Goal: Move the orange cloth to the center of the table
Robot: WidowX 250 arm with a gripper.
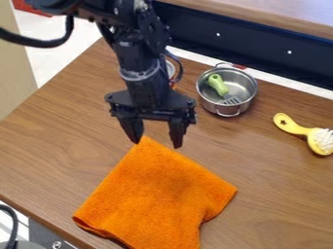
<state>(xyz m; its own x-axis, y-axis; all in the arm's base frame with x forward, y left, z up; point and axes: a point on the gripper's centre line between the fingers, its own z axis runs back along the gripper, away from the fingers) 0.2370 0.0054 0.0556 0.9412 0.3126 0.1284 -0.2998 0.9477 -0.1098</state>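
Camera view, gripper: one, black, jaws parted, no cloth clasped that I can see. Nearest item, just below the jaws in view: orange cloth, one, lying on the wooden table toward its near left edge. Its top corner points up at my fingertips, closest to the finger on the view's left; whether they touch, I cannot tell. From that corner the cloth's length runs downward in view, so the bulk lies on the camera side of my only arm. Condition: spread mostly flat, ribbed weave, soft creases, left corner folded under, right side bunched inward. Further out, beyond the jaws: steel pot holding a green-handled spatula; yellow brush, well apart. I judge the corner my likeliest grip, thin enough to slip.
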